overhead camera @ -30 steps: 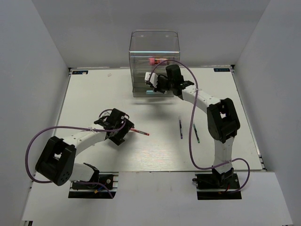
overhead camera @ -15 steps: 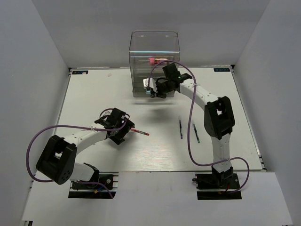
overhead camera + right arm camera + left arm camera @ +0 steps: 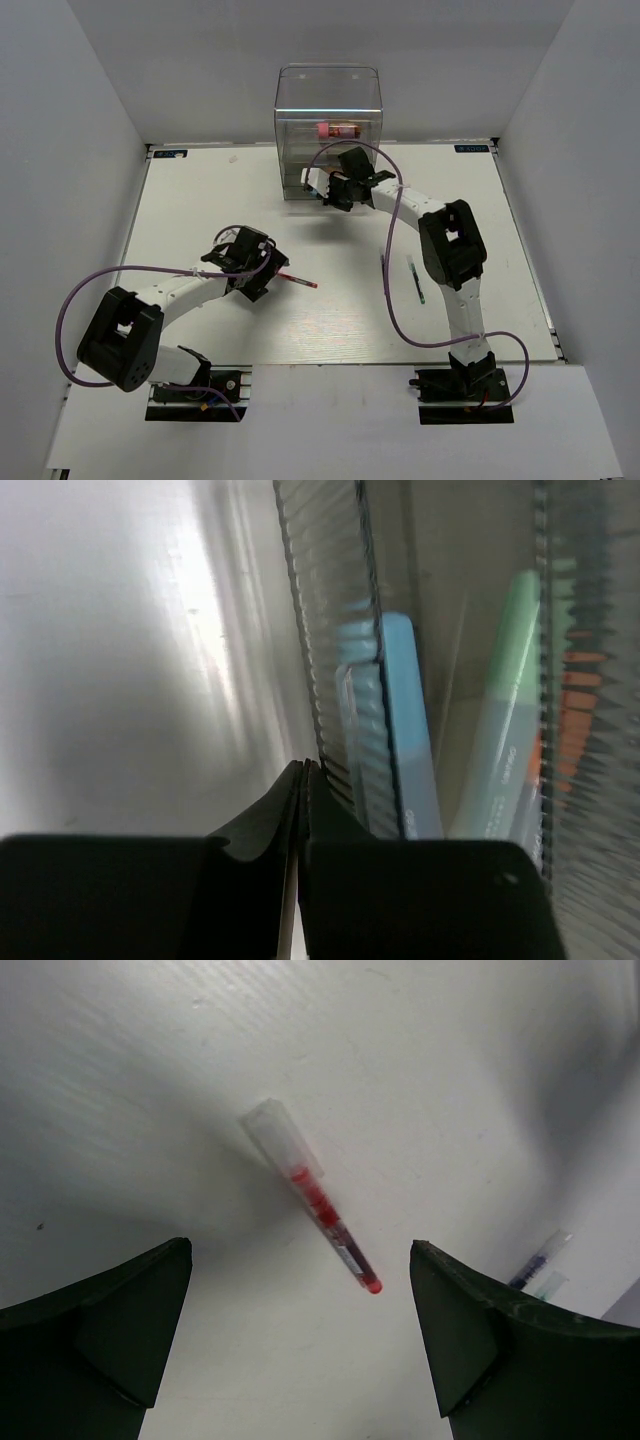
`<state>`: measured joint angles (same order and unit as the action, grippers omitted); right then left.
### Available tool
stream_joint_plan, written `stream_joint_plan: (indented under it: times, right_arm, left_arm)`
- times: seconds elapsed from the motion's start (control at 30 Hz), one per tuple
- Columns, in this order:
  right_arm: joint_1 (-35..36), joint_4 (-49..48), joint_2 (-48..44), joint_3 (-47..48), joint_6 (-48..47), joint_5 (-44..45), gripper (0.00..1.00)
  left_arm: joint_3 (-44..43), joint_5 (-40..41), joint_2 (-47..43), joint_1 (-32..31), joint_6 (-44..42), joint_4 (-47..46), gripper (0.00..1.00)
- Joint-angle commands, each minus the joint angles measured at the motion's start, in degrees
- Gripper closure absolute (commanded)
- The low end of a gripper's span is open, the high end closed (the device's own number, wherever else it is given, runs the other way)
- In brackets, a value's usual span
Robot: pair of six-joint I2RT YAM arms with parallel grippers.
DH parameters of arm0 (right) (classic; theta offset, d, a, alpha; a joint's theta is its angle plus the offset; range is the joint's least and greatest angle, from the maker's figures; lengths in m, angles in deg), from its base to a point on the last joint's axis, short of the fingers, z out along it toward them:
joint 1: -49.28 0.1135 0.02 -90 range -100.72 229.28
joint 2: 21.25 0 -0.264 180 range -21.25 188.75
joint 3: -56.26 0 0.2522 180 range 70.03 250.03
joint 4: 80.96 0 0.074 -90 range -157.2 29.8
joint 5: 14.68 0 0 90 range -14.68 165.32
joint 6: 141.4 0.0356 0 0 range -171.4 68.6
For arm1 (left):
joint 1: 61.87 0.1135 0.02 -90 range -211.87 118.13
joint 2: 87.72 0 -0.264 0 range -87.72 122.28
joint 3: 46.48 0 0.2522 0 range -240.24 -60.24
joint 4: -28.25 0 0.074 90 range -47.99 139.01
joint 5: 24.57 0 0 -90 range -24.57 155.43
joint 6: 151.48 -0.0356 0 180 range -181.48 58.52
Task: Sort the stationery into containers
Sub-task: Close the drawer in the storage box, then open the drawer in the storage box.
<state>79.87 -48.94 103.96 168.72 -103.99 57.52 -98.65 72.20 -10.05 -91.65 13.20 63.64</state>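
Note:
The clear plastic cabinet (image 3: 328, 110) stands at the back of the table, with the fat pink marker (image 3: 335, 130) in an upper drawer. My right gripper (image 3: 323, 192) is shut and empty, its tips (image 3: 305, 770) against the ribbed front of a low drawer (image 3: 330, 680). That drawer holds the light-blue marker (image 3: 410, 730), the green marker (image 3: 500, 710) and the orange marker (image 3: 580, 720). My left gripper (image 3: 264, 278) is open just left of the thin red pen (image 3: 299, 282). In the left wrist view the pen (image 3: 320, 1210) lies ahead between the open fingers (image 3: 300, 1245).
Two thin dark pens lie on the table right of centre, one (image 3: 417, 281) in the open and the other (image 3: 384, 272) beside the right arm. Both show at the right edge of the left wrist view (image 3: 540, 1260). White walls enclose the table.
My right gripper has come down and in against the low drawer front, and its elbow has swung left. My left gripper has edged slightly toward the red pen.

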Motion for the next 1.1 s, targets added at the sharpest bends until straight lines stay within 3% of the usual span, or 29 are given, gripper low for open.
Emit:
stream_joint_plan:
  times: [0.0,0.2,0.53,0.6,0.7,0.8,0.83,0.87,0.93,1.03,1.07]
  right_arm:
    - [0.3,-16.2,-3.0,-2.6,5.0,12.3,1.0]
    - [0.5,-21.6,-2.6,-4.2,5.8,19.3,1.0]
    - [0.4,-25.6,-2.9,-4.2,6.7,26.5,1.0]
    - [0.4,-22.4,-3.7,-4.2,7.1,23.4,1.0]
    - [0.1,-15.1,-7.5,-5.3,7.9,11.9,1.0]
    - [-0.1,-12.0,-15.1,-10.6,9.1,3.6,1.0]
    - [-0.3,-12.4,-16.5,-15.8,9.4,1.7,0.98]
    - [-0.1,-12.5,-19.0,-17.5,10.0,1.5,0.7]
    - [-0.4,-13.8,-22.7,-24.2,12.4,1.1,0.48]
    - [-1.1,-14.0,-27.5,-31.0,15.6,2.7,0.46]
    - [-1.7,-14.0,-29.1,-33.3,16.3,2.9,0.51]
  left_arm:
    - [-0.7,-0.1,-1.4,0.1,-1.9,-6.7,0.0]
    - [-0.8,-0.1,1.1,0.1,-3.8,-17.2,0.06]
    - [-13.8,-1.8,17.3,0.1,-5.1,-25.0,0.13]
    - [-15.8,-2.3,19.4,0.1,-5.1,-28.5,0.15]
    - [-17.5,-2.3,23.0,0.1,-4.0,-32.5,0.27]
    - [-16.8,-1.0,26.3,0.1,-1.1,-41.6,0.46]
    - [-16.8,-1.0,27.3,0.1,0.6,-47.0,0.5]
    - [-16.8,-0.2,28.3,0.1,1.3,-49.6,0.6]
    - [-16.8,0.5,31.8,0.1,3.1,-54.0,0.66]
    - [-20.2,1.9,37.0,0.1,4.6,-60.5,0.69]
    - [-21.3,2.5,38.2,0.1,5.2,-62.0,0.69]
